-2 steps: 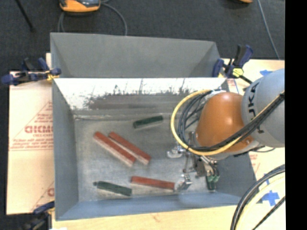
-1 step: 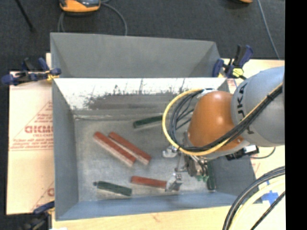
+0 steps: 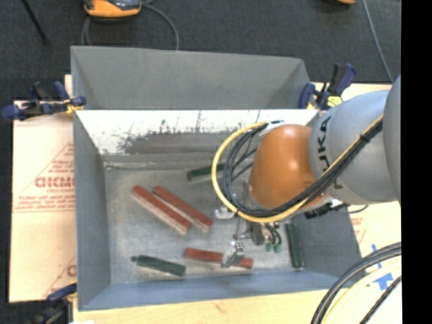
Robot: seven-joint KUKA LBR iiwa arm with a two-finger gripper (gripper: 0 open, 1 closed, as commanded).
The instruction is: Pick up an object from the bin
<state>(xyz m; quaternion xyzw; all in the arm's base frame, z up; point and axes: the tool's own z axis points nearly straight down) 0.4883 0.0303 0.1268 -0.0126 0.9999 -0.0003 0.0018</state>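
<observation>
**STATUS.** Gripper (image 3: 235, 252) sits low in the grey bin (image 3: 89, 208), front-centre, at the right end of a short red stick (image 3: 210, 255). The stick lies flat, approx. parallel to the bin's near side. Contact w/ the stick looks likely but is not confirmed. Pincer state: cannot tell from this angle. The orange wrist cover (image 3: 283, 164) and cables sit above it.

**STEP IN HAND (est.).** Approach on the red stick. No grasp evident, nothing lifted.

**NEARBY.**
- Two red-brown bars (image 3: 172, 209): side by side, diagonal, mid-bin, apart from the red stick.
- One dark green stick (image 3: 160, 266): front-left, near the red stick's left end.
- A 2nd green stick (image 3: 295, 246): just right of the gripper.

**NEXT MOVE (est.).** Straddle the red stick across its narrow width, close, lift straight up. Req. clearance from the 2nd green stick. A grip at the end may let the stick tilt.
</observation>
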